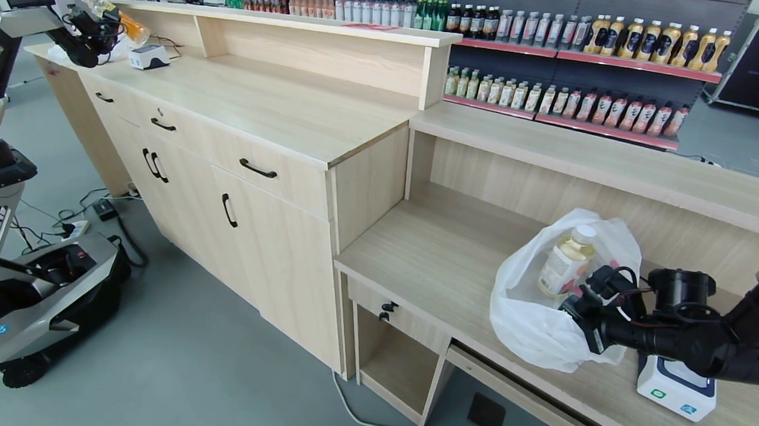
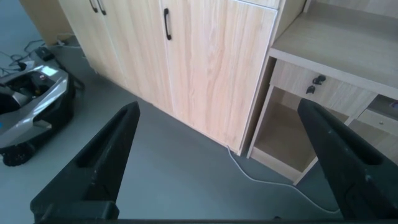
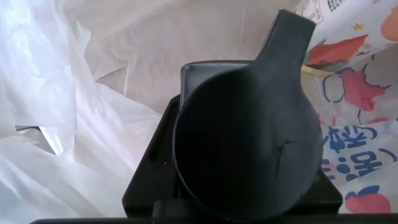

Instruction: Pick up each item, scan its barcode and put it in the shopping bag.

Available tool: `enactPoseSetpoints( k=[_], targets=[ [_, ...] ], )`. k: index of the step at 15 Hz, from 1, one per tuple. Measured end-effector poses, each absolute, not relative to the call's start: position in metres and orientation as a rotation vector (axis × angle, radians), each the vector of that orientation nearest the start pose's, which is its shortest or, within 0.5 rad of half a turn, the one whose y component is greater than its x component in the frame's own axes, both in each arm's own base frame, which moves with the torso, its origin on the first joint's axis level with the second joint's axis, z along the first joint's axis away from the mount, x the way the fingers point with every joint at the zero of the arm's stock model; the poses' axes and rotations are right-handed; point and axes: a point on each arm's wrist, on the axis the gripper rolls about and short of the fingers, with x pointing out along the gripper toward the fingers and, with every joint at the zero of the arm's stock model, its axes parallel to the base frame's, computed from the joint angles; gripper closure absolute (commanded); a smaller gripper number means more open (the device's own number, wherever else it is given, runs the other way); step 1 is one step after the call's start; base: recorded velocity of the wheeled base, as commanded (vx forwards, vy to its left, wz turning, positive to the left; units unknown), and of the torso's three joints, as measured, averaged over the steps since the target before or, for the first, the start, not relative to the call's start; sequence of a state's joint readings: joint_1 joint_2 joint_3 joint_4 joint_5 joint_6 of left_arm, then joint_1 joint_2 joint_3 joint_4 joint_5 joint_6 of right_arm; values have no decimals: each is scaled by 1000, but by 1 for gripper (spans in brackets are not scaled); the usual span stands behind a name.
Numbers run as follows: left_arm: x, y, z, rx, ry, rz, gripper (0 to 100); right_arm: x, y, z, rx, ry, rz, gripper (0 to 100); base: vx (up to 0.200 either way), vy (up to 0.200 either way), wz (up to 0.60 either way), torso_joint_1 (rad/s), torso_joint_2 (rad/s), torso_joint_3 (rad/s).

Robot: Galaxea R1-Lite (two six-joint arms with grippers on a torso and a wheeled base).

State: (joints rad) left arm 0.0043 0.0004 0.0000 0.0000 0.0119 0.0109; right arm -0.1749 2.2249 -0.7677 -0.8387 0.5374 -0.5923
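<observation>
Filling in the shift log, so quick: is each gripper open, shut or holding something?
Left gripper: jaws open, holding nothing.
Right gripper: at the shopping bag's mouth; holding a dark item.

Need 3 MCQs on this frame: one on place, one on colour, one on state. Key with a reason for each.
1. Where is the bag?
A) on the floor
B) on the lower counter
C) on the drinks shelf

2. What colour is the cap of the bottle in the bag?
A) red
B) green
C) white

3. What state is the left claw in?
A) open, empty
B) shut on a bottle
C) shut on the bag

Key:
1 B: the bag rests on the lower counter's wooden top.
2 C: a white cap shows at the bag's mouth.
3 A: it gapes wide with nothing in it.
</observation>
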Motion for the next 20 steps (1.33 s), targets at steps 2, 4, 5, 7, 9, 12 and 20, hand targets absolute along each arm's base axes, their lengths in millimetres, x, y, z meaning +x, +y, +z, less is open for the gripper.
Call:
enactPoseSetpoints(
  k=[2,4,5,7,9,12,20],
  targets=[
    [-23,0,75,11,1,16,0,355,-54,13,-348,464,499,0,0,0,0,0,0,0],
    [-23,0,75,11,1,15,0,353,-56,12,-340,473,493,0,0,0,0,0,0,0],
    [-23,0,75,11,1,16,0,353,-56,14,-326,473,489,0,0,0,0,0,0,0],
    [-23,0,75,11,1,16,0,352,-56,22,-288,464,472,0,0,0,0,0,0,0],
    [-23,0,75,11,1,16,0,350,-56,36,-259,443,456,0,0,0,0,0,0,0],
    [-23,0,75,11,1,16,0,338,-53,74,-267,384,443,0,0,0,0,0,0,0],
    [-23,0,75,11,1,17,0,270,-62,163,-359,199,273,0,0,0,-150,1,1,1]
  ],
)
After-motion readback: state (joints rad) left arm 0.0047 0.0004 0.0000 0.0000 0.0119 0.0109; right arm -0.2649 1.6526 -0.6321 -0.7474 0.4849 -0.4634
